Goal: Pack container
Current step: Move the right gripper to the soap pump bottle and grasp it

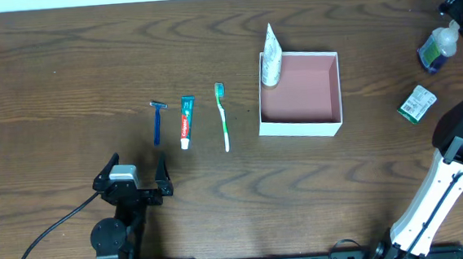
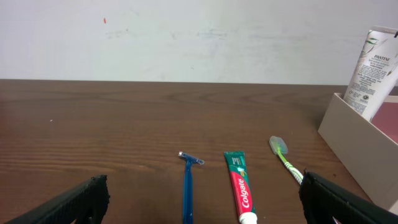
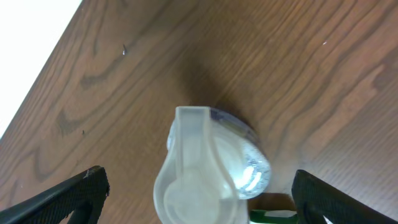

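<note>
Packing is barely started.
One tube (image 1: 270, 57) stands in the container (image 1: 297, 128); razor (image 1: 157, 124), toothpaste (image 1: 187, 122), toothbrush (image 1: 222, 118), bottle (image 1: 437, 49) and carton (image 1: 417, 103) wait outside. Left end effector (image 1: 134, 179) and right end effector (image 3: 198, 190) are apart.

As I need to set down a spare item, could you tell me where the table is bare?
Bare: the table left of the razor, and between the container and the green-and-white carton. Crowded: razor, toothpaste and toothbrush lie close together; the right gripper straddles the pump bottle.
</note>
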Motion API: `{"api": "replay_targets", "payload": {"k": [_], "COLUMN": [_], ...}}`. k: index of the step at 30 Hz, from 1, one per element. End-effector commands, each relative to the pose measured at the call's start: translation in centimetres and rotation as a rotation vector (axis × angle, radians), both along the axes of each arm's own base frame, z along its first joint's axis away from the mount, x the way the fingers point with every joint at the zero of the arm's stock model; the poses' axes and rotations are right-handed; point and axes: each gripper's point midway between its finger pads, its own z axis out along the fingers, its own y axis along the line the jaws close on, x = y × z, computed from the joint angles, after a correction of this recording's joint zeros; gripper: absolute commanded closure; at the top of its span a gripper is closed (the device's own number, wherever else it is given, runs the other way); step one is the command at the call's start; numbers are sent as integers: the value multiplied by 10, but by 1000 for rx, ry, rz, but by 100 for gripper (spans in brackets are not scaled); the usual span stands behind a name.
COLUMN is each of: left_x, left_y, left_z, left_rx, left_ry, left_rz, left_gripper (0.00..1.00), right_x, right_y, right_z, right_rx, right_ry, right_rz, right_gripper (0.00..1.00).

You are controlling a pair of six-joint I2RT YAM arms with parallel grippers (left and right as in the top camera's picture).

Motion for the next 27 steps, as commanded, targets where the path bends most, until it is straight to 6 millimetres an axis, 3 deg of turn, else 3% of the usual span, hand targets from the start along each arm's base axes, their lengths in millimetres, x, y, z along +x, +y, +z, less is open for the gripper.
{"api": "replay_targets", "payload": {"k": [1, 3, 7, 10, 19, 27], "left_x": [-1, -1, -1, -1, -1, -1], "left_y": [-2, -2, -2, -2, -2, -2], "left_z": [-15, -15, -15, -15, -15, -15], "left_rx": [4, 4, 4, 4, 4, 4], "left_ry": [44, 44, 44, 43, 44, 44], "left_rz": [-12, -12, -12, -12, -12, -12], "left_gripper": [2, 2, 2, 2, 2, 2], "right_x": [2, 2, 2, 3, 7, 9], "right_y": [7, 7, 7, 6, 3, 2], "right_z": [-9, -11, -11, -10, -8, -7], "right_rx": [24, 27, 26, 23, 5, 2], "right_ry": [5, 9, 7, 1, -15, -22], "right_rz": [-17, -20, -20, -20, -25, -25], "right_gripper": [9, 18, 24, 34, 39, 57]}}
